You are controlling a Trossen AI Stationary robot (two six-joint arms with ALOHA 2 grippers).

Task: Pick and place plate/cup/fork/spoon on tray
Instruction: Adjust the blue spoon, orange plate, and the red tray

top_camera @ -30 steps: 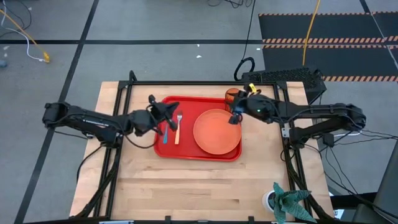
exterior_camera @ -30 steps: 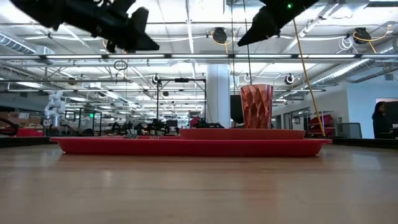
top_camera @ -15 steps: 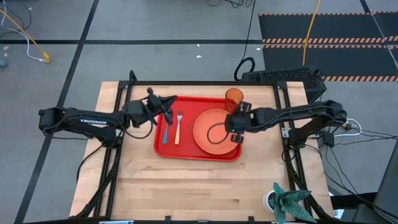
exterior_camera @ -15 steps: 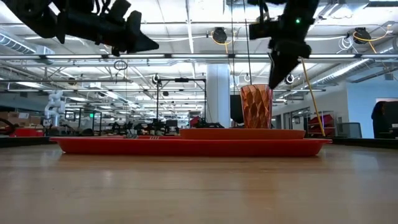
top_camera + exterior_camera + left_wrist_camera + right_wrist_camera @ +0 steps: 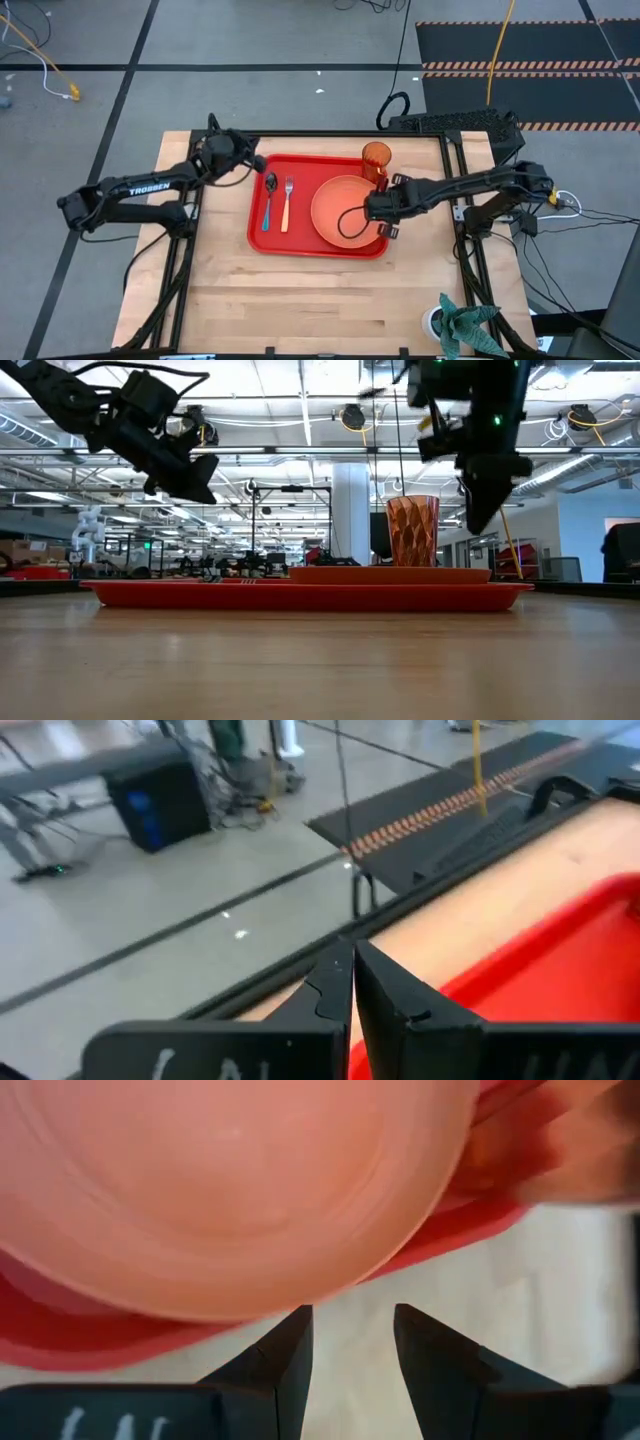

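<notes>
The plate (image 5: 347, 211), spoon (image 5: 268, 200), fork (image 5: 286, 202) and cup (image 5: 376, 160) are all sitting on the tray (image 5: 300, 243), so placement is appearing complete. The right gripper (image 5: 383, 208) is hovering open and empty over the plate's edge. The left gripper (image 5: 252, 161) is hanging closed and empty above the counter (image 5: 300, 300) just beside the tray's far corner.

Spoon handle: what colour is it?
Light blue. The spoon lies on the red tray beside the fork; the high view shows it best.
</notes>
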